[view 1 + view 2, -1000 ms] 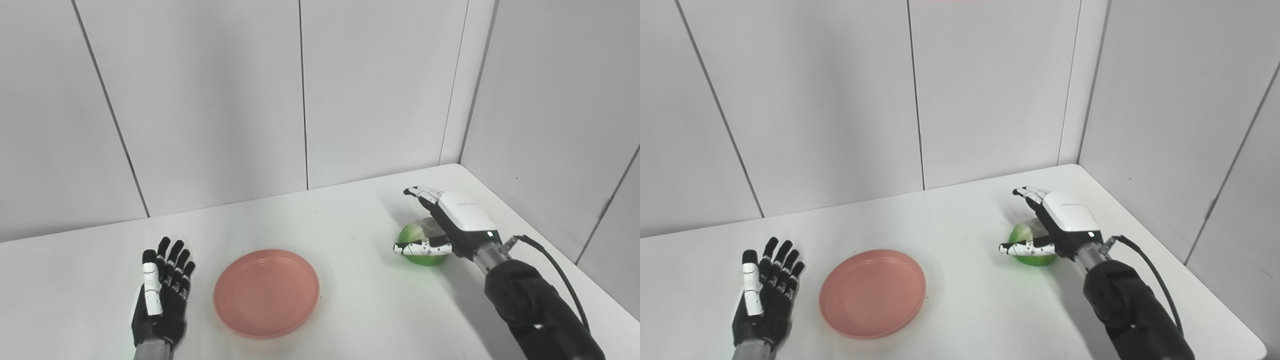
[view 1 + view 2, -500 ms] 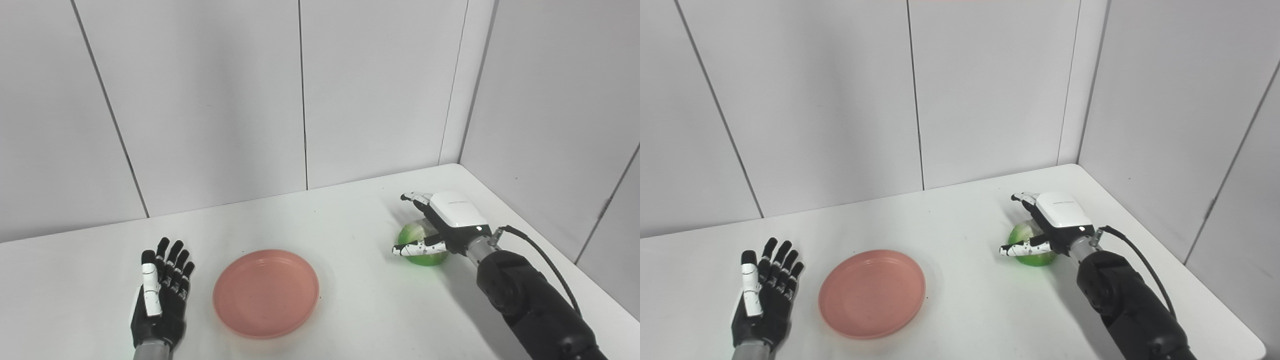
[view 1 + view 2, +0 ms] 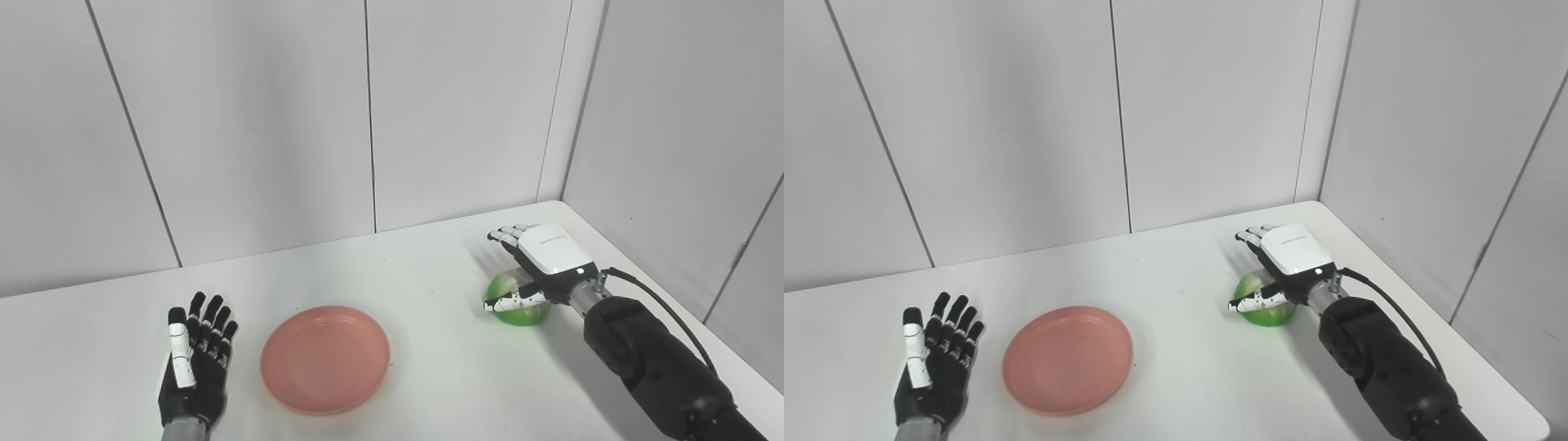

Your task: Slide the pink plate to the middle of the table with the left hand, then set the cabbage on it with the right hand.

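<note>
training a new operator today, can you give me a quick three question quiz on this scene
1. True or false: the cabbage already lies on the pink plate.
2. Which hand is over the cabbage? A) left hand B) right hand
3. Fill in: the left hand rests on the table, fingers apart, holding ____.

Key:
1. False; it sits on the table, apart from the plate.
2. B; the right hand is over it, not yet closed around it.
3. Nothing.

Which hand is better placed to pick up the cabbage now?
Right. The right hand hangs open directly over the cabbage. The left hand lies open across the pink plate from it.
</note>
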### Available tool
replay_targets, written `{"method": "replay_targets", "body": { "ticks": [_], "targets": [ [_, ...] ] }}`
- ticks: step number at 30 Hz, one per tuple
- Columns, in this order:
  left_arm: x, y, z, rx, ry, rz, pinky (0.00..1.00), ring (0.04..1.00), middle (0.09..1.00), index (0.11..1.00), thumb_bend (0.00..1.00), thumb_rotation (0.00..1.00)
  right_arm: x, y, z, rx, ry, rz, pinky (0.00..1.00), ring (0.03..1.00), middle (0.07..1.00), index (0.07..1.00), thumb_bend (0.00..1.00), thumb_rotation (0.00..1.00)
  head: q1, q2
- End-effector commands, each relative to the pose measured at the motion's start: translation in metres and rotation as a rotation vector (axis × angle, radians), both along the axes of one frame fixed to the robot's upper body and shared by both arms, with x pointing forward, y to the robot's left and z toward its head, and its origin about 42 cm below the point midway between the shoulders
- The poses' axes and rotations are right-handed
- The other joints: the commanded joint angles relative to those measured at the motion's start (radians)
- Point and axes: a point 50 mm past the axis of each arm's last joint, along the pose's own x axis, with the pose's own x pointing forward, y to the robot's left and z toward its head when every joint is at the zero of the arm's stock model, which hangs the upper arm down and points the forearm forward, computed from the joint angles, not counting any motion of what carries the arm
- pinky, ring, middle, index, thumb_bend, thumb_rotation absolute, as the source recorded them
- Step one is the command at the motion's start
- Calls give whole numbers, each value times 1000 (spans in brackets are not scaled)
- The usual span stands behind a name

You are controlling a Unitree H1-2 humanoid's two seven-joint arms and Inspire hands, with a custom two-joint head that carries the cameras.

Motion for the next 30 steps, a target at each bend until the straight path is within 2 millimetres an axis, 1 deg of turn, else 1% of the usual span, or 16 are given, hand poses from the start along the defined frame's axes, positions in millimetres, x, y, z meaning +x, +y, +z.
{"method": "replay_targets", "body": {
  "ticks": [1, 4, 6, 8, 11, 14, 17, 20, 21, 22, 23, 24, 25, 26, 27, 30],
  "targets": [
    [-14, 3, -29, -14, 140, -13, 1000, 984, 962, 1000, 867, 850, 9, -7, 23, 66, -53, -41, 819, 873, 881, 855, 879, 711, 6, 5],
    [-15, 3, -29, -13, 139, -16, 1000, 987, 967, 1000, 873, 850, 12, -11, 17, 163, -30, -51, 758, 866, 876, 849, 886, 690, 7, 7],
    [-15, 3, -28, -14, 138, -17, 1000, 990, 967, 1000, 868, 851, 14, -14, 12, 225, -10, -53, 674, 855, 871, 845, 884, 715, 8, 8],
    [-15, 3, -28, -14, 138, -14, 1000, 988, 962, 1000, 869, 848, 16, -15, 5, 270, 18, -63, 672, 858, 875, 849, 881, 708, 8, 9],
    [-16, 3, -28, -14, 138, -19, 1000, 985, 960, 1000, 875, 847, 18, -17, -3, 288, 50, -76, 665, 862, 879, 852, 879, 704, 9, 11],
    [-15, 3, -28, -17, 139, -22, 1000, 988, 960, 1000, 876, 846, 21, -18, -9, 293, 77, -85, 690, 869, 883, 855, 880, 697, 9, 11],
    [-16, 4, -28, -15, 142, -23, 1000, 987, 960, 1000, 881, 847, 25, -17, -18, 320, 105, -105, 708, 870, 882, 847, 879, 684, 11, 13],
    [-16, 4, -28, -14, 141, -25, 1000, 983, 955, 1000, 878, 846, 29, -15, -28, 336, 97, -110, 704, 854, 865, 821, 873, 657, 13, 17],
    [-17, 4, -28, -16, 141, -26, 1000, 984, 953, 1000, 878, 846, 31, -15, -31, 342, 88, -109, 651, 791, 828, 789, 868, 622, 13, 17],
    [-17, 5, -28, -16, 141, -27, 1000, 985, 952, 1000, 878, 845, 32, -14, -36, 353, 83, -114, 624, 759, 808, 772, 865, 604, 15, 20],
    [-17, 5, -28, -17, 142, -28, 1000, 988, 954, 1000, 887, 842, 33, -13, -39, 360, 79, -118, 566, 683, 758, 752, 853, 554, 15, 20],
    [-17, 5, -27, -14, 142, -27, 1000, 989, 956, 1000, 890, 842, 34, -11, -43, 364, 80, -122, 532, 641, 731, 743, 847, 521, 16, 22],
    [-17, 5, -27, -14, 142, -27, 1000, 991, 959, 1000, 890, 845, 35, -10, -47, 366, 82, -125, 479, 585, 698, 739, 847, 467, 17, 23],
    [-17, 5, -27, -15, 142, -26, 1000, 991, 959, 1000, 890, 846, 35, -9, -51, 367, 88, -128, 473, 579, 694, 739, 847, 461, 18, 24],
    [-18, 5, -27, -16, 142, -27, 1000, 992, 959, 1000, 888, 846, 35, -8, -54, 367, 96, -131, 459, 568, 686, 744, 846, 434, 19, 25],
    [-18, 5, -27, -15, 141, -30, 1000, 994, 956, 1000, 886, 846, 35, -6, -59, 365, 119, -132, 470, 583, 675, 751, 856, 393, 20, 27]
  ]
}}
